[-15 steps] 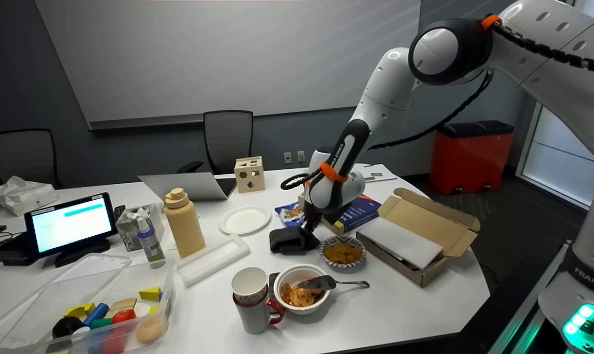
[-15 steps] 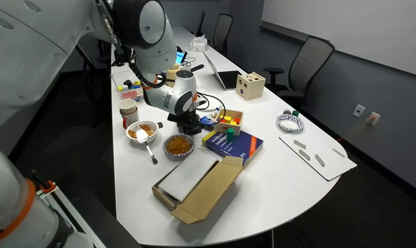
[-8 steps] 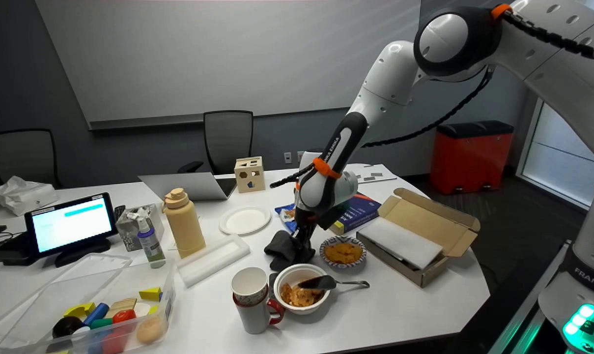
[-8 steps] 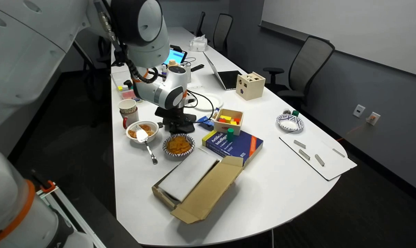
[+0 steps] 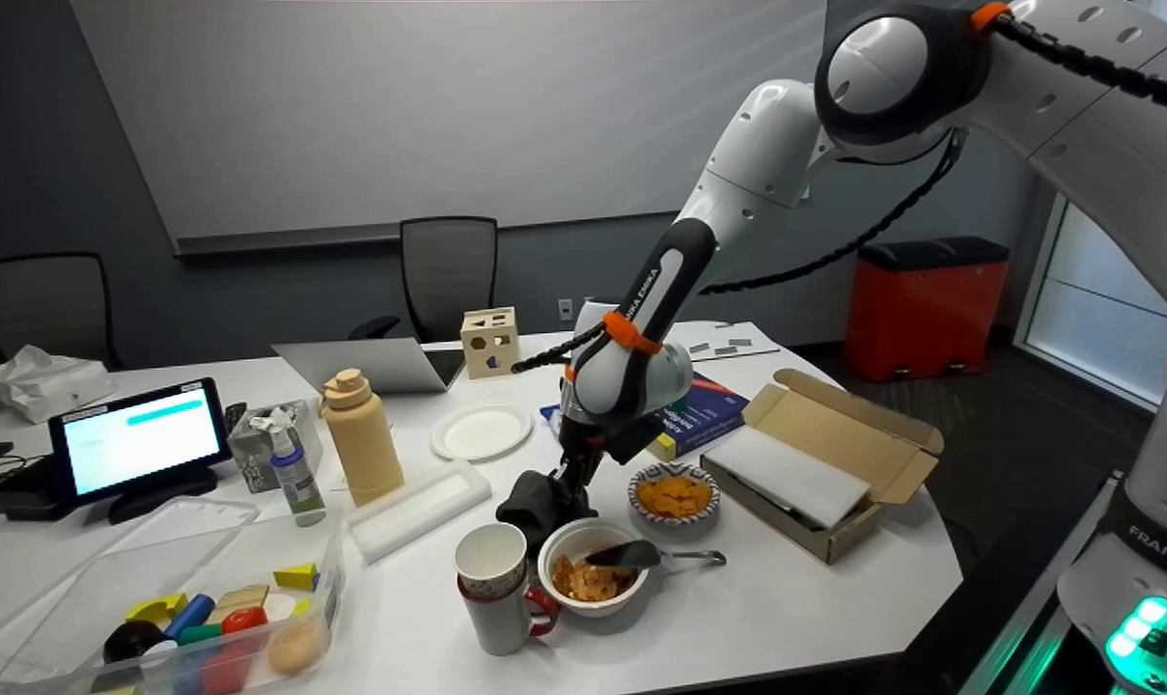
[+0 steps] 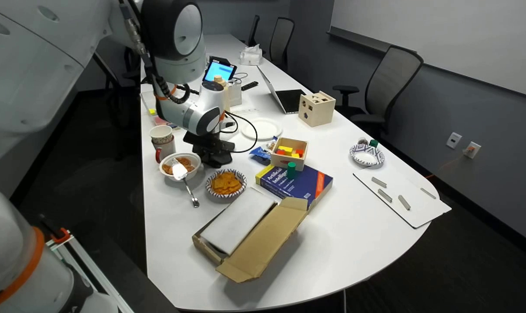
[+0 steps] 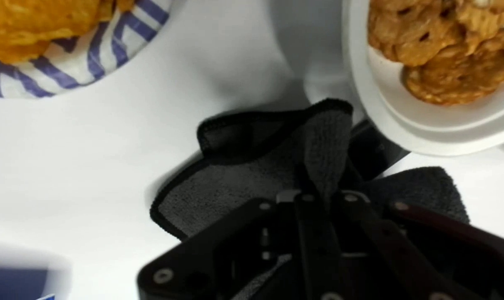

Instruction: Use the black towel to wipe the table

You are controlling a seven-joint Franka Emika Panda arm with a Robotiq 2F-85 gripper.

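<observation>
The black towel [image 5: 533,507] is bunched on the white table [image 5: 757,598] beside the white bowl. In the wrist view the towel [image 7: 231,187] spreads around the jaws, with a fold pinched between the fingertips. My gripper [image 7: 327,198] is shut on that fold, low over the table. In the exterior views the gripper [image 5: 571,483] points down between the white plate and the two food bowls. The gripper and towel [image 6: 215,158] blend together there, and the fingertips are hidden. The towel partly covers a dark flat object [image 7: 374,148] at the bowl's edge.
The white bowl [image 6: 193,161] holds brown food and a spatula [image 5: 631,555]. Stacked cups [image 5: 496,589] stand beside it. A patterned bowl of orange chips [image 6: 226,183], a book [image 6: 295,187] and an open cardboard box [image 6: 245,234] are nearby. A white plate [image 5: 482,432] and a bottle [image 5: 361,439] lie beyond.
My gripper has dragged the towel across the table, away from the book and snack bag, up to the white bowl and cups. The towel has bunched up and now covers most of the dark flat object.
</observation>
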